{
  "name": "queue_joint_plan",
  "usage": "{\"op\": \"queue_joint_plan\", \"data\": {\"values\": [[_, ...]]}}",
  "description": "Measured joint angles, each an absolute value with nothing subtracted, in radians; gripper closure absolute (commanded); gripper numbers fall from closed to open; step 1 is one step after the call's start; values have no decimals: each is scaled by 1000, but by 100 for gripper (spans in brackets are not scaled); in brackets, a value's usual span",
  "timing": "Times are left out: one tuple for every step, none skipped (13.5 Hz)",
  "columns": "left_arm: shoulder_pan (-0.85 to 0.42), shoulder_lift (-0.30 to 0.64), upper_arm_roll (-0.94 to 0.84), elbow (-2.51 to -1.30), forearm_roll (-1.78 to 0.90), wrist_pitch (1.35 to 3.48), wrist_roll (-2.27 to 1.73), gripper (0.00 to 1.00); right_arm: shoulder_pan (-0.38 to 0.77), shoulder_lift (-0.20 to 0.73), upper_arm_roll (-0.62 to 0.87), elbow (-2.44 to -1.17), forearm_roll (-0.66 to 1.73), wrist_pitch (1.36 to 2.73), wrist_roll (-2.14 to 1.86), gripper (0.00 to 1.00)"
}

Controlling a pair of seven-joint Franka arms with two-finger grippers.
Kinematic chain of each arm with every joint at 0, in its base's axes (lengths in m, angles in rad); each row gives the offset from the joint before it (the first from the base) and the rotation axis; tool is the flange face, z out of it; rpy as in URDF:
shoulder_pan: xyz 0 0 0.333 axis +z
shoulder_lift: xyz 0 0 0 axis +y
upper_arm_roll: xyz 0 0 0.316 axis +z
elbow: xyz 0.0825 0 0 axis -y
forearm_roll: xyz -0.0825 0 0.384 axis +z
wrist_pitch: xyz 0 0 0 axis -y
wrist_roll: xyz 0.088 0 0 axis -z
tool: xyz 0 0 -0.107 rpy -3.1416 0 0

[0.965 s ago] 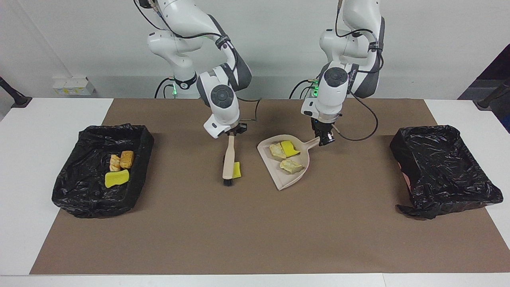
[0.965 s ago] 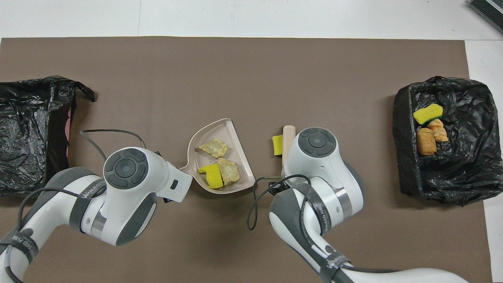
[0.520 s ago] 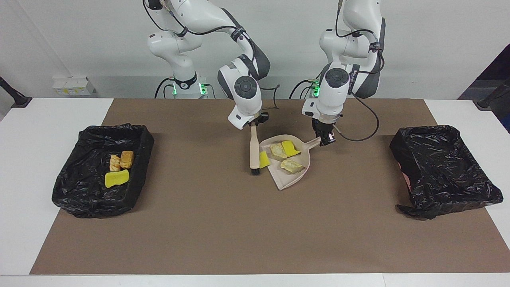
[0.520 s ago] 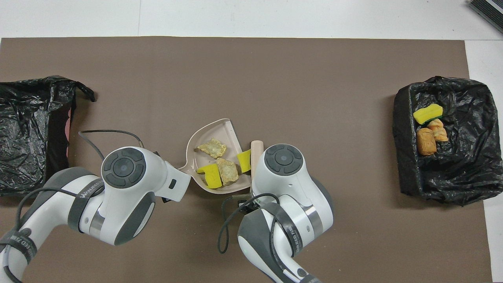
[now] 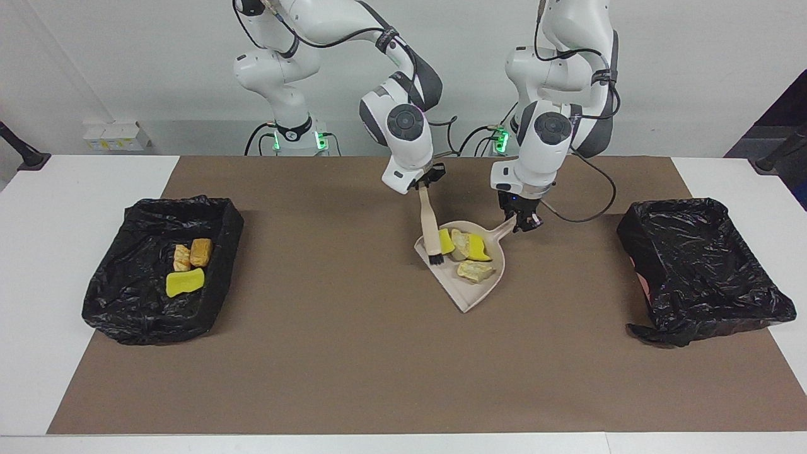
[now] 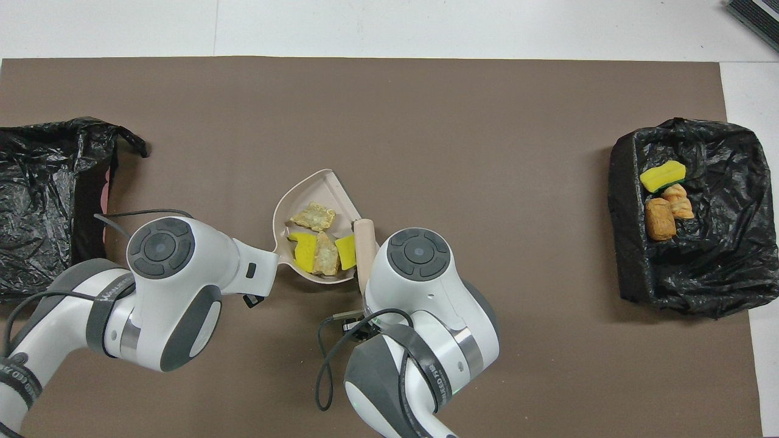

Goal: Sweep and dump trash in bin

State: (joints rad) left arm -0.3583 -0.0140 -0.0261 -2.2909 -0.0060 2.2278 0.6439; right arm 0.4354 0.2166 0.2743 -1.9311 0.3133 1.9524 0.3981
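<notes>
A beige dustpan (image 5: 470, 296) (image 6: 310, 191) lies mid-mat, its handle (image 5: 506, 229) held in my shut left gripper (image 5: 521, 221). In it lie several scraps of trash: two yellow sponge chunks (image 5: 446, 240) (image 6: 302, 251) and two bread pieces (image 5: 475, 271) (image 6: 313, 216). My right gripper (image 5: 423, 185) is shut on the handle of a beige brush (image 5: 430, 221) (image 6: 364, 246), whose black bristles (image 5: 435, 258) rest at the pan's open edge against a sponge chunk. In the overhead view the wrists hide both grippers.
A black-bag-lined bin (image 5: 135, 302) (image 6: 718, 267) at the right arm's end holds two bread pieces (image 5: 202, 251) and a yellow sponge (image 5: 185, 282). A second black-lined bin (image 5: 700, 271) (image 6: 36, 201) stands at the left arm's end. Brown mat (image 5: 353, 366) covers the table.
My right gripper swept the brush toward the left arm's end, pushing the loose yellow sponge chunk into the dustpan. The dustpan and left gripper shifted slightly the same way.
</notes>
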Motion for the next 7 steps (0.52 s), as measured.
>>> {"op": "queue_joint_plan", "data": {"values": [[-358,-14,-26,-2291,-8,2228,632,100,435,217,275,-1925,313,1952,362,100],[-358,-14,-27,-2291,-9,2228,625,100,436,217,275,-1920,313,1952,330,100],[-358,-14,-27,-2291,-11,2228,622,100,436,217,276,-1914,313,1953,315,100],[-358,-14,-27,-2291,-12,2228,620,100,436,216,277,-1905,313,1953,308,100],[-358,-14,-27,-2291,-13,2227,619,100,436,213,277,-1894,313,1953,307,100],[-358,-14,-28,-2291,-13,2226,618,100,436,207,278,-1886,313,1953,307,100],[-358,-14,-28,-2291,-13,2224,617,100,436,199,278,-1881,313,1953,307,100]]}}
